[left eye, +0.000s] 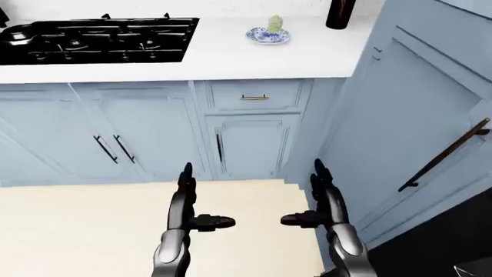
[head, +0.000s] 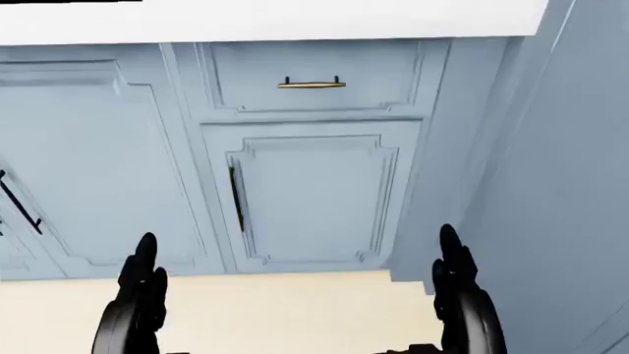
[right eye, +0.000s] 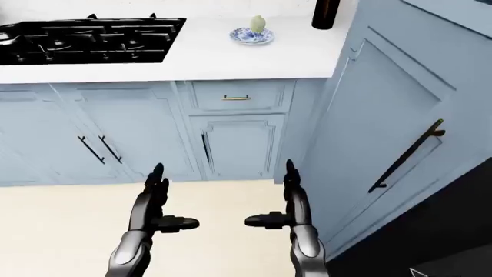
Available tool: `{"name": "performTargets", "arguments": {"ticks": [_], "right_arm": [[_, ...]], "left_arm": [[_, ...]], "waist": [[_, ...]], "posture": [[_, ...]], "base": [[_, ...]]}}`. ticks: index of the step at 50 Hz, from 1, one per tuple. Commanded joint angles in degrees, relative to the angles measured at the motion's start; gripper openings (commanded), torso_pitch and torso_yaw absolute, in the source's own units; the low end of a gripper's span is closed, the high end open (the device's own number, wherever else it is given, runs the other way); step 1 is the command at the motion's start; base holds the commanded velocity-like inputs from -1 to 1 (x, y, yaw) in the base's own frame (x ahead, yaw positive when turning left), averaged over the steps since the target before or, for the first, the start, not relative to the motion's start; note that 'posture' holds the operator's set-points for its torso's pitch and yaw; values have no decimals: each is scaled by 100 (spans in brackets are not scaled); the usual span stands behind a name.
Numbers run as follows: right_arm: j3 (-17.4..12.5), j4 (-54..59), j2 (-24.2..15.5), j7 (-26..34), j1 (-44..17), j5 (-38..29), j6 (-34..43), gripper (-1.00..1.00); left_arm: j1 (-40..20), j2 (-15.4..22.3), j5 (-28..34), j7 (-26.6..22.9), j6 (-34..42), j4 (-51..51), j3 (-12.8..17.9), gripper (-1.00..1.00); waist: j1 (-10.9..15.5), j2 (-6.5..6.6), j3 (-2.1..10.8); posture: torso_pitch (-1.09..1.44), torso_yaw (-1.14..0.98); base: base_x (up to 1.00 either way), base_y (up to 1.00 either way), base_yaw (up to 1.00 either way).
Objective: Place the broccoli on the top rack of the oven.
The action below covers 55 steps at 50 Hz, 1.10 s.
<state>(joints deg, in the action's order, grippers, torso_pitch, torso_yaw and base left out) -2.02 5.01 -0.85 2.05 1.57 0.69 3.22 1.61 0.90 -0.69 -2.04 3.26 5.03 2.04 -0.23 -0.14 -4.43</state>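
A pale green broccoli (left eye: 275,23) sits on a blue-and-white patterned plate (left eye: 267,37) on the white counter (left eye: 231,55), near the top of the left-eye view. My left hand (left eye: 192,199) hangs low at bottom centre, fingers straight up and thumb out sideways, open and holding nothing. My right hand (left eye: 314,196) mirrors it a little to the right, also open and empty. Both hands are far below the broccoli, over the cream floor. The oven rack does not show in any view.
A black gas cooktop (left eye: 96,38) fills the counter's left part. A dark bottle (left eye: 341,14) stands right of the plate. Light-blue cabinets (left eye: 154,133) and a drawer with a brass handle (left eye: 254,97) run below. A tall blue panel with a long dark handle (left eye: 446,153) stands at right.
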Motion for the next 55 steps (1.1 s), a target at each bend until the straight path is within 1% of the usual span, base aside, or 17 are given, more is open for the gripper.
{"name": "performTargets", "arguments": {"ticks": [1, 3, 5, 7, 8, 16, 24, 28, 34, 43, 44, 46, 50, 52, 53, 54, 55], "right_arm": [[23, -1101, -48, 0, -91, -10, 140, 100], [36, -1213, -41, 40, -57, -66, 184, 100], [-4, -1350, -48, 44, -92, -77, 322, 100], [1, -1612, -54, 67, -107, -97, 514, 100], [16, -1813, -59, 75, -125, -124, 637, 100], [-63, -3414, -195, 238, -662, -369, 2249, 100], [-425, -4539, -590, 440, -1910, -339, 3959, 100], [-515, -4835, -790, 402, -2623, -251, 4676, 100], [-788, -5109, -1095, 272, -3543, 30, 5640, 100], [-881, -5467, -1363, 23, -4354, 418, 6472, 100], [-908, -5502, -1460, 12, -4638, 476, 6753, 100], [-947, -5580, -1431, -54, -4512, 531, 6616, 100], [-1055, -5773, -1494, -164, -4798, 745, 7034, 100], [-1055, -5843, -1484, -243, -4734, 814, 7013, 100], [-1047, -5848, -1482, -271, -4719, 848, 6988, 100], [-1031, -5850, -1473, -307, -4693, 870, 6944, 100], [-1047, -5842, -1523, -325, -4846, 916, 7105, 100]], "left_arm": [[-48, 8, 30, -37, -135, -774, -81, 100], [-43, 10, 30, -41, 54, -987, -67, 100], [-5, 14, 109, -45, 219, -1209, -102, 100], [-1, 28, 128, -104, 479, -1540, -114, 100], [0, 50, 175, -122, 657, -1771, -114, 100], [-611, 158, 208, -230, 2251, -3274, 64, 100], [-2068, 463, 116, -255, 3928, -4167, 351, 100], [-2516, 658, 70, -318, 4474, -4414, 371, 100], [-3297, 884, -264, -192, 5308, -4684, 659, 100], [-3919, 1289, -574, 51, 6116, -5177, 904, 100], [-4022, 1325, -615, 83, 6232, -5237, 941, 100], [-4171, 1411, -693, 133, 6436, -5378, 996, 100], [-4206, 1407, -879, 293, 6741, -5701, 1108, 100], [-4252, 1419, -939, 360, 6766, -5704, 1107, 100], [-4210, 1455, -943, 377, 6710, -5690, 1082, 100], [-4145, 1465, -946, 387, 6637, -5674, 1084, 100], [-4092, 1459, -965, 398, 6625, -5700, 1089, 100]], "waist": [[-12, -45, 5], [50, -14, 363], [40, -39, 106], [41, -49, 389], [45, -49, 419], [58, -28, 492], [65, -29, 532], [54, -26, 484], [56, -25, 425], [47, -15, 312], [39, 20, 415], [40, 36, 228], [74, -137, 12], [104, -387, 92], [48, -384, 26], [133, -279, 24], [141, -310, 63]], "posture": [[0, 0], [0, 0], [0, 0], [0, 0], [0, 0], [0, 0], [0, 0], [0, 0], [0, 0], [0, 0], [0, 0], [0, 0], [0, 0], [0, 0], [0, 0], [0, 0], [0, 0]], "base": [[0, 0, 0], [0, 0, 0], [0, 0, 0], [0, 0, 0], [0, 0, 0], [0, 0, 0], [0, 0, 0], [0, 0, 0], [0, 0, 0], [1, 0, 0], [12, 0, 0], [30, 0, 0], [54, 0, 0], [61, 0, 0], [60, 0, 0], [60, 0, 0], [61, 0, 0]]}}
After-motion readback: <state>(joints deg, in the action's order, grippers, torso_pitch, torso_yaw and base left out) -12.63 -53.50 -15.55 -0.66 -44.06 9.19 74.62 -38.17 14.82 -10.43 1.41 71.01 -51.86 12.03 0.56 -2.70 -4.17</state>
